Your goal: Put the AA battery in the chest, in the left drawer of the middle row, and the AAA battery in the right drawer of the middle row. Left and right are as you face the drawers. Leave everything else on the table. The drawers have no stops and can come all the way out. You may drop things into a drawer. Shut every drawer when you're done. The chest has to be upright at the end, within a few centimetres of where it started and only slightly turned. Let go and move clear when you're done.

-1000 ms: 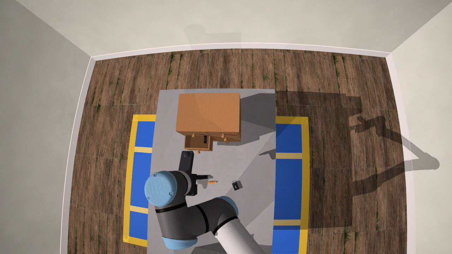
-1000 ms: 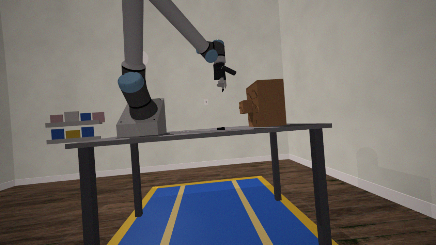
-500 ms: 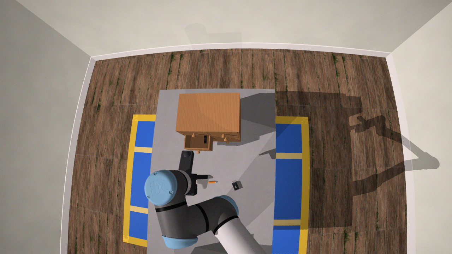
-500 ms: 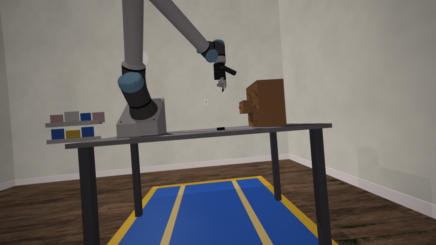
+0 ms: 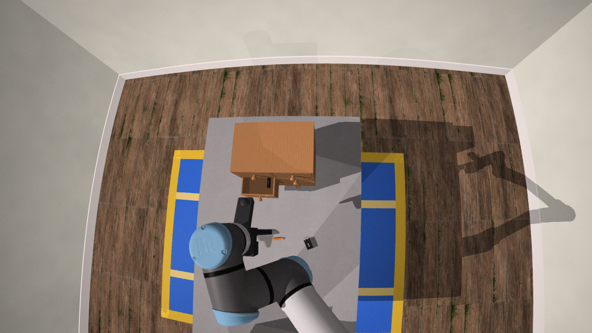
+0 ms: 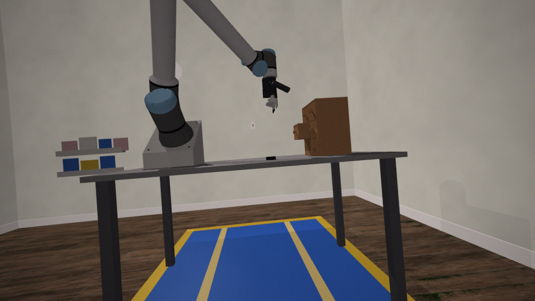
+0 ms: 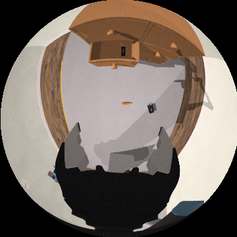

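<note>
A small black battery-shaped piece (image 5: pixel 268 182) (image 7: pixel 123 51) is lying in the pulled-out left drawer (image 5: pixel 258 194) (image 6: pixel 299 132) (image 7: pixel 113 62) of the middle row, ahead of the pincer (image 5: pixel 253 237) (image 6: pixel 273 108) (image 7: pixel 119 126) in the wrist view; its type is too small to read. The drawer is projecting from the front of the wooden chest (image 5: pixel 273 146) (image 6: pixel 332 127) (image 7: pixel 138 13), which is standing upright beyond the pincer. A slim orange cylinder with a greyish end (image 5: pixel 277 238) (image 7: pixel 126 103) is lying on the grey surface (image 5: pixel 289 215) (image 6: pixel 239 164) (image 7: pixel 99 85), ahead of the pincer in the wrist view and well apart from the chest; whether it is a battery is not clear. A small black block with two light marks (image 5: pixel 308 243) (image 6: pixel 271 158) (image 7: pixel 151 108) is resting farther to the pincer's right in the wrist view. The pincer itself is hanging well above the surface, its two fingers standing wide apart and gripping nothing. In the exterior view, the robot's grey base (image 6: pixel 198 161) is sitting on the surface at the side of the pincer away from the chest, and small coloured boxes (image 6: pixel 107 161) are standing on shelves (image 6: pixel 89 152) beyond that base.

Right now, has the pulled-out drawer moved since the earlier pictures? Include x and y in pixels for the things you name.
No, not in or out: the drawer (image 5: pixel 256 194) (image 6: pixel 300 131) (image 7: pixel 102 62) sticks out from the chest (image 5: pixel 273 146) (image 6: pixel 332 127) (image 7: pixel 131 11) just as far as before.
</note>
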`<state>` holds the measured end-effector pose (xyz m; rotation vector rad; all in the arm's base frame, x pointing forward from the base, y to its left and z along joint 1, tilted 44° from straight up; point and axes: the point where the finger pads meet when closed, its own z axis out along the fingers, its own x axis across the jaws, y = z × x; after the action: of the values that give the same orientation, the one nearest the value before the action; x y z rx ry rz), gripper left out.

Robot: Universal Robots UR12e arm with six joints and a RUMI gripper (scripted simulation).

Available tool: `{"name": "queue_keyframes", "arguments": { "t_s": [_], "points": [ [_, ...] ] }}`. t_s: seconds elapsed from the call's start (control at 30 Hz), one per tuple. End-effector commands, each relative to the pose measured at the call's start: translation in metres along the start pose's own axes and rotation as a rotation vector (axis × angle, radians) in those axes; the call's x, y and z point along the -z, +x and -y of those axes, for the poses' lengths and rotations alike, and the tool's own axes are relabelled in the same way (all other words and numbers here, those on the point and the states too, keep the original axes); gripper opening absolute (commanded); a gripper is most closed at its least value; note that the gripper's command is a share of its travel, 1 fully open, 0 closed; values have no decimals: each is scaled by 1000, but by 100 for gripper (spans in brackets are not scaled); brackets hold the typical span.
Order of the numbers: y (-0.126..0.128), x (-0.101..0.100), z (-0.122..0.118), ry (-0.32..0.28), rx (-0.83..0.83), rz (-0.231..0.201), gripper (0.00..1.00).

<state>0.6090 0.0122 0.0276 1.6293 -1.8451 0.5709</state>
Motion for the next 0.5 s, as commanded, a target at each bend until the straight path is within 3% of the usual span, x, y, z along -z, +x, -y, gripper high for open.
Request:
{"name": "queue_keyframes", "arguments": {
  "t_s": [0.0,0.3,0.37,0.47],
  "points": [
    [0,1,0,1,0,0,100],
    [0,0,0,1,0,0,100],
    [-6,-3,-15,1,0,0,100],
    [-21,-12,-59,1,0,0,100]
  ]
}}
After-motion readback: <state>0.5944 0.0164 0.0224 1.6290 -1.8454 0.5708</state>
